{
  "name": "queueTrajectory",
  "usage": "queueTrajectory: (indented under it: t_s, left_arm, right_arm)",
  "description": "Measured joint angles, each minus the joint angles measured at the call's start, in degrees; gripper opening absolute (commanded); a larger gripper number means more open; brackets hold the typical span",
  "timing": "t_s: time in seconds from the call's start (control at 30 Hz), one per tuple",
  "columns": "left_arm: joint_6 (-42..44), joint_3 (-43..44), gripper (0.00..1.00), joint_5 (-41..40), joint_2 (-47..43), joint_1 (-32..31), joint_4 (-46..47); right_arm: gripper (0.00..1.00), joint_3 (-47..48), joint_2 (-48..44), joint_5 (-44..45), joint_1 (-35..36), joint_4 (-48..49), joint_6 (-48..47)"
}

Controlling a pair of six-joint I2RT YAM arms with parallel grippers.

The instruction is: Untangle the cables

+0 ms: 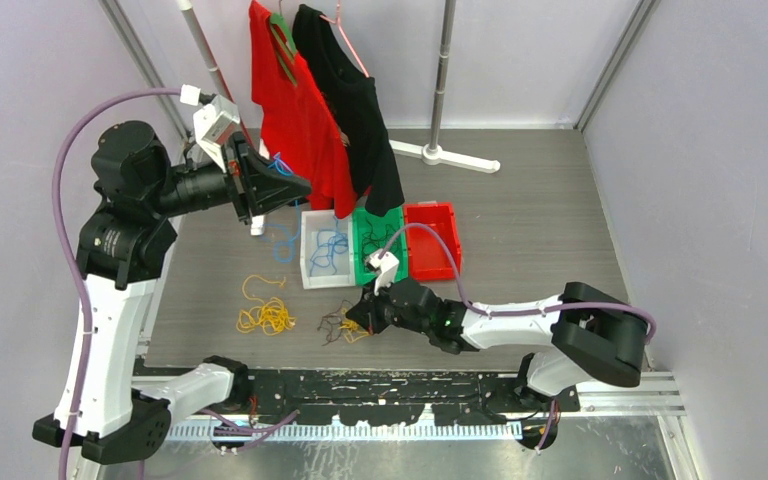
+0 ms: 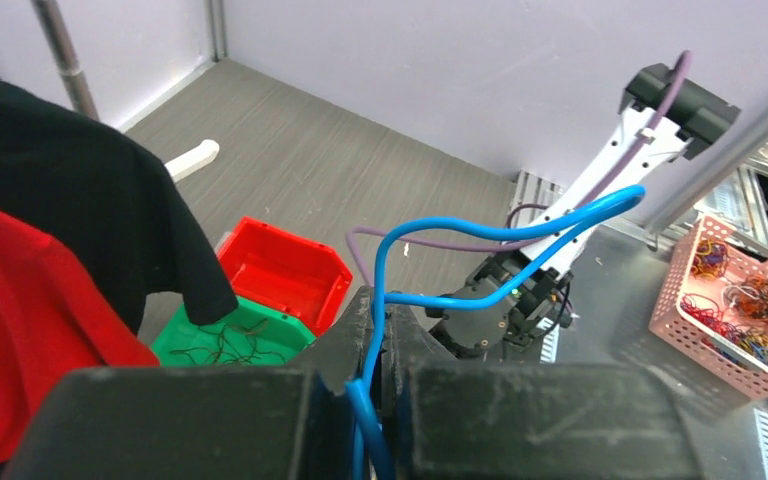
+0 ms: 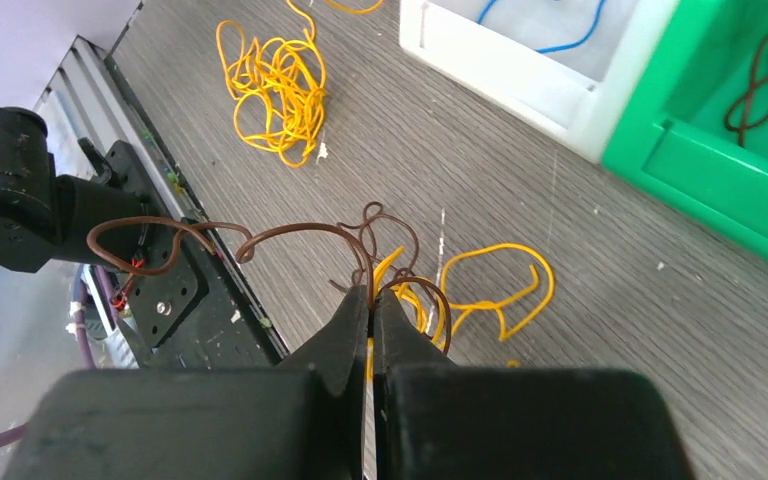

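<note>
My left pincer (image 2: 380,320) grips a blue cable (image 2: 500,235) high, clear of the rest, while my right pincer (image 3: 370,295) clamps a brown cable (image 3: 290,232) by the desk (image 3: 600,260)'s near edge, seemingly to part it from a yellow cable (image 3: 495,250).

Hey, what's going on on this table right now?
Two robot arms are untangling. The left gripper, raised near the hanging shirts, is shut on a blue cable. The right gripper, low over the table, is shut on a brown and yellow tangle. A yellow bunch lies nearby. Blue cables sit in the white bin, dark ones in the green bin.
</note>
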Motion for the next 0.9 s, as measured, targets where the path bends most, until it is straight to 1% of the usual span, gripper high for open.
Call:
queueTrajectory:
  t_s: [0.13,0.23,0.4,0.53,0.67,0.9]
  left_arm:
    - [1.49,-1.36,0.00,-2.25,0.59,0.00,-0.22]
    - [2.75,-6.05,0.00,-3.69,0.59,0.00,-0.09]
    - [4.79,-14.62,0.00,-5.84,2.95,0.00,0.57]
    - [5.77,-18.40,0.00,-7.17,7.80,0.00,1.95]
    - [6.21,-19.89,0.00,-7.91,12.13,-0.04,3.54]
    - [10.34,-21.35,0.01,-10.60,20.87,-0.39,5.90]
  right_arm:
    - [0.01,-1.20,-2.56,1.81,0.24,-1.40,1.77]
    - [0.01,-1.16,-5.95,3.28,0.33,-4.07,3.28]
    - [0.01,-0.98,-13.11,5.33,0.33,-11.72,6.58]
    - [0.01,-2.21,-19.78,7.69,0.33,-15.04,8.61]
    - [0.01,-3.04,-25.86,10.47,0.33,-18.05,9.99]
    - [0.01,-3.04,-28.22,12.37,0.33,-21.97,10.86]
